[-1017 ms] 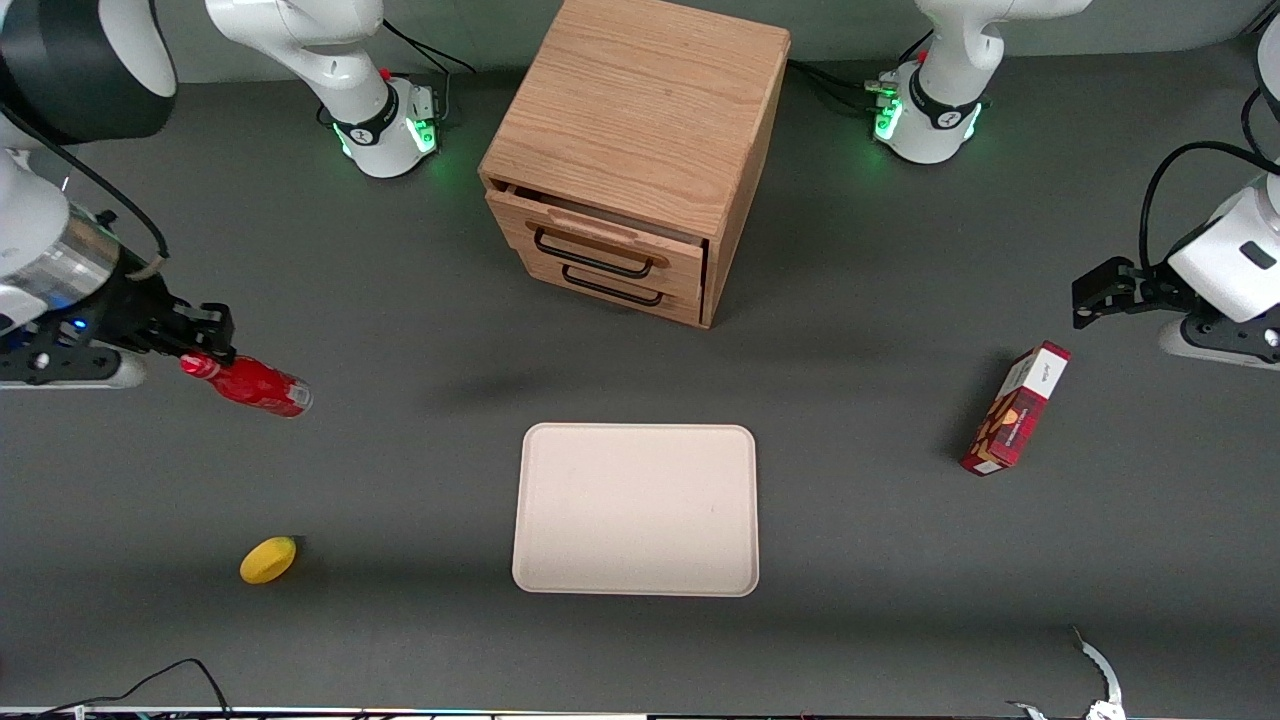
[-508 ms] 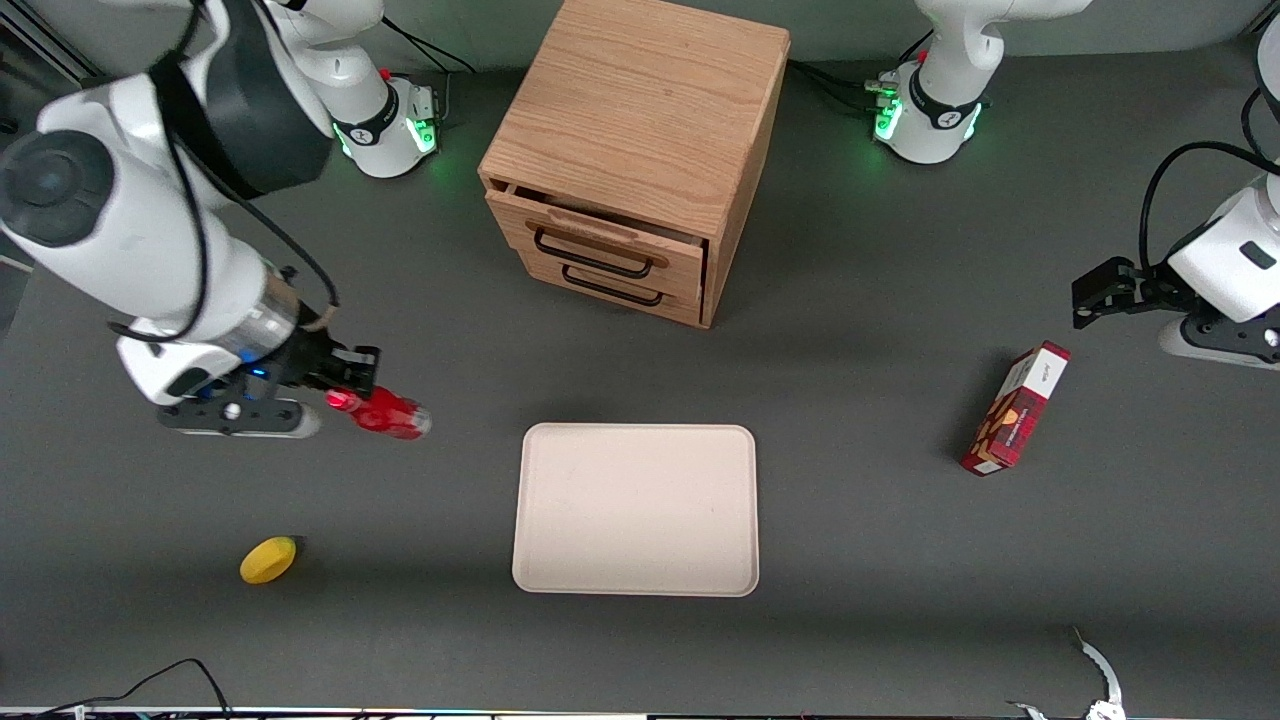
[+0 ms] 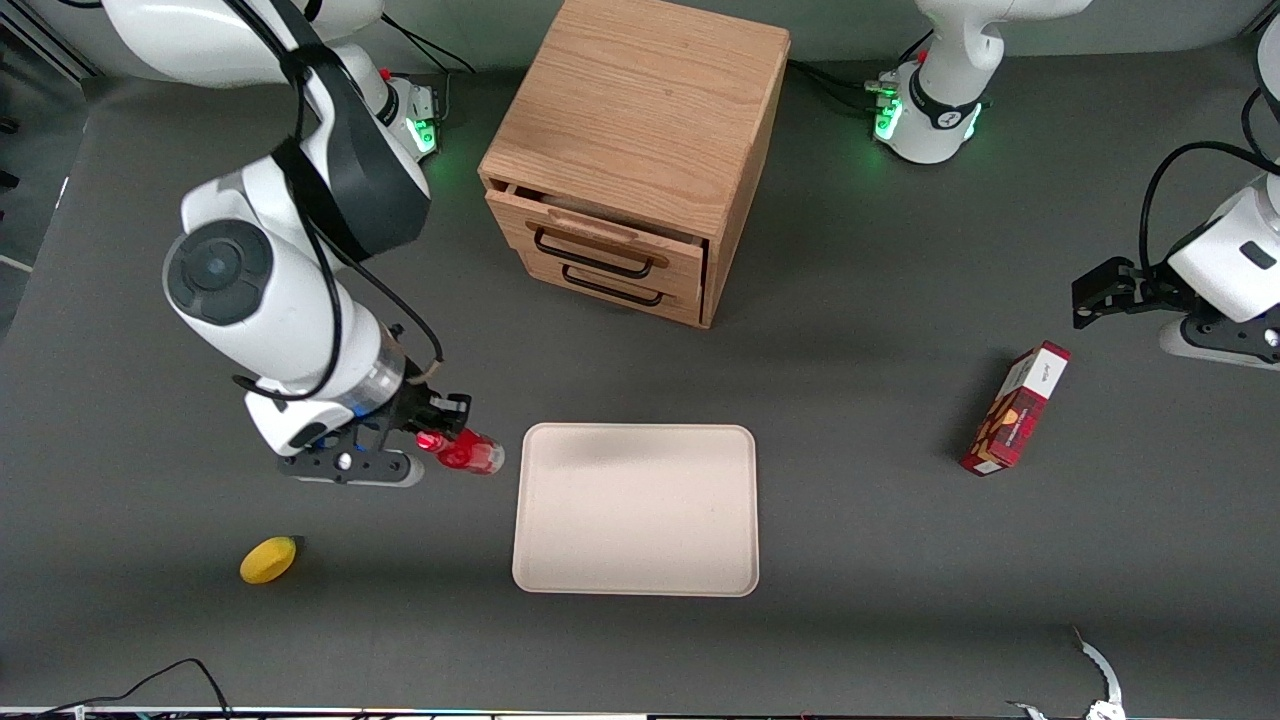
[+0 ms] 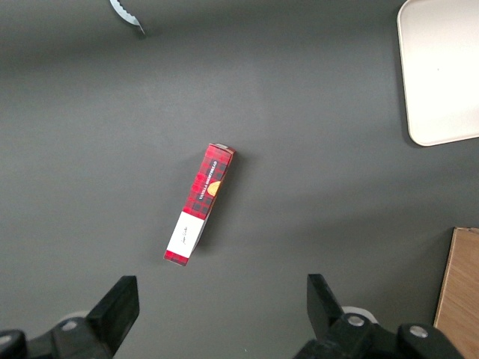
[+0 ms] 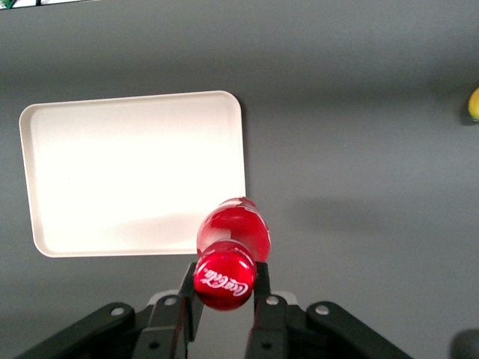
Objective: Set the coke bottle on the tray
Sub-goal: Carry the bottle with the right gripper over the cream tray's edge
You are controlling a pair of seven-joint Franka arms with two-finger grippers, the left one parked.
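Note:
My right gripper [image 3: 438,436] is shut on the red cap of the coke bottle [image 3: 468,453], which hangs above the table beside the tray's edge on the working arm's end. In the right wrist view the cap sits clamped between the gripper [image 5: 224,283] fingers, and the coke bottle [image 5: 232,230] hangs just off the tray's corner. The tray [image 3: 636,510], pale beige-pink with a low rim, lies flat in the middle of the table with nothing on it, and the tray [image 5: 135,172] shows bare from the wrist too.
A wooden drawer cabinet [image 3: 640,150] stands farther from the front camera than the tray, its top drawer slightly open. A yellow lemon [image 3: 268,559] lies nearer the camera than the gripper. A red carton [image 3: 1015,408] lies toward the parked arm's end.
The right arm has carried the bottle from the working arm's end of the table toward the tray, now just beside its edge. Grip on the cap unchanged.

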